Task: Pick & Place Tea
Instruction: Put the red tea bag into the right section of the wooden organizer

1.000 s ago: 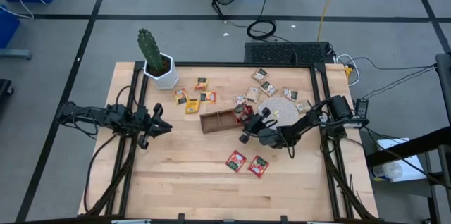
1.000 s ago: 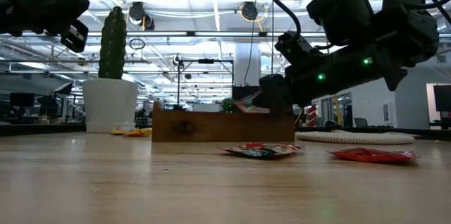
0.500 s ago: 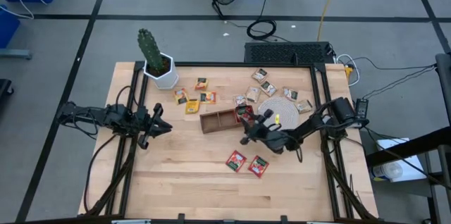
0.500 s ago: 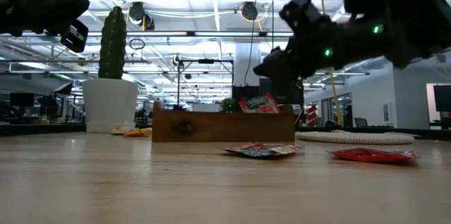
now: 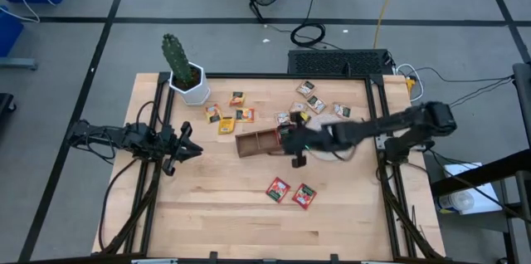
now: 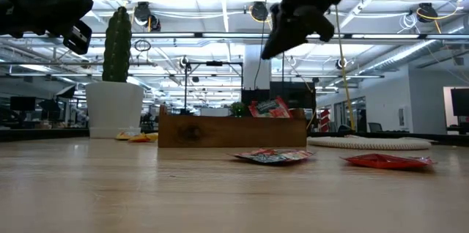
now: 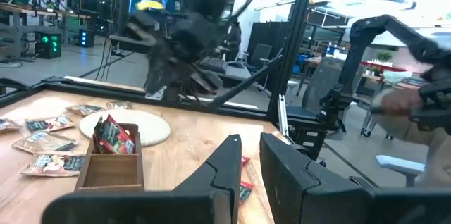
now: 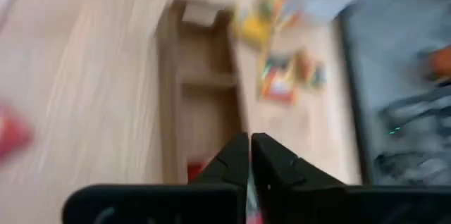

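Right gripper point(image 5: 290, 135): fingers were closed, empty, raised above the wooden tray point(image 5: 259, 142).
Left gripper point(image 5: 189, 149): parked at the table's left edge, fingers nearly closed, nothing held.
Tea: one red sachet point(image 6: 268, 108) stood in the tray's end compartment; others lay scattered flat.
Next step, judged: fingers should be opened before descent, a flat sachet pinched by its edge.
Materials: crinkly foil squares, smooth wood.

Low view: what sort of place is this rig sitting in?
Likely a large open robotics lab or workshop: exposed ceiling beams with strip lights, screens and desks beyond the wooden table, cables on the floor.
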{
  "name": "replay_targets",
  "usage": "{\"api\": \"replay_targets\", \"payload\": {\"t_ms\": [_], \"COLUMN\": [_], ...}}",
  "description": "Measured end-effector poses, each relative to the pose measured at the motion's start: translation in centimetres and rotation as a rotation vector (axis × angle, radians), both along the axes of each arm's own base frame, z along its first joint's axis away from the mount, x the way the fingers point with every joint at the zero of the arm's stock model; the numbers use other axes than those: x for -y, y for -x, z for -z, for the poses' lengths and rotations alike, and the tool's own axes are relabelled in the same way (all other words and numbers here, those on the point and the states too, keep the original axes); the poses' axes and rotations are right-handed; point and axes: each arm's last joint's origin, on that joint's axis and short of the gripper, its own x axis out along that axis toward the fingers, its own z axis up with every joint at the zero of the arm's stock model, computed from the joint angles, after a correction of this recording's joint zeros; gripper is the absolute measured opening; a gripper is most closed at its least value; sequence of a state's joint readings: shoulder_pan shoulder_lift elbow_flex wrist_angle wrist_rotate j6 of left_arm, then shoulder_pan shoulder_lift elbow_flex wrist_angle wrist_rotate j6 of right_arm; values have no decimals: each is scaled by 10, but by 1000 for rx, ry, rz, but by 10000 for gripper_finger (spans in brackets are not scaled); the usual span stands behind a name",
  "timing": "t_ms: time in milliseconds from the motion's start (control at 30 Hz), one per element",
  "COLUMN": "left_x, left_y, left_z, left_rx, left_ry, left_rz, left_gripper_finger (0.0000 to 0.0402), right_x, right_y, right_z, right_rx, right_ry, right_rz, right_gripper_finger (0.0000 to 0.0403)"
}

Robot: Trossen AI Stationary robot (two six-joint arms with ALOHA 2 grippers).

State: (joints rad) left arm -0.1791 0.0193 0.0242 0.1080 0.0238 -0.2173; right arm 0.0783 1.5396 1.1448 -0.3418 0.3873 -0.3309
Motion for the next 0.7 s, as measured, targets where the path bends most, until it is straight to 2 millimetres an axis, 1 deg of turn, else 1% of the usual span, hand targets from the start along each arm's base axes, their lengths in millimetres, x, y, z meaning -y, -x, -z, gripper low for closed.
{"api": "replay_targets", "payload": {"t_ms": [33, 100, 200, 300, 400, 533, 700], "left_x": [0, 0, 0, 0, 0, 0, 0], "left_y": [0, 0, 0, 0, 0, 0, 0], "left_z": [0, 0, 0, 0, 0, 0, 0], "left_rx": [0, 0, -1, 0, -1, 0, 0], "left_ry": [0, 0, 0, 0, 0, 0, 0], "left_rz": [0, 0, 0, 0, 0, 0, 0], "left_gripper_finger": [58, 58, 58, 58, 58, 58, 58], "right_x": [7, 21, 35, 42, 43, 46, 53], "right_y": [-2, -6, -11, -18, -25, -30, -31], "right_z": [-2, 0, 18, 32, 46, 57, 69], "right_rx": [-80, -212, -307, -332, -354, -369, -420], "right_ry": [-20, -94, -233, -271, -257, -247, -258], "right_rz": [-16, -53, -87, -91, -111, -122, -100], "right_gripper_finger": [2, 1, 0, 0, 0, 0, 0]}}
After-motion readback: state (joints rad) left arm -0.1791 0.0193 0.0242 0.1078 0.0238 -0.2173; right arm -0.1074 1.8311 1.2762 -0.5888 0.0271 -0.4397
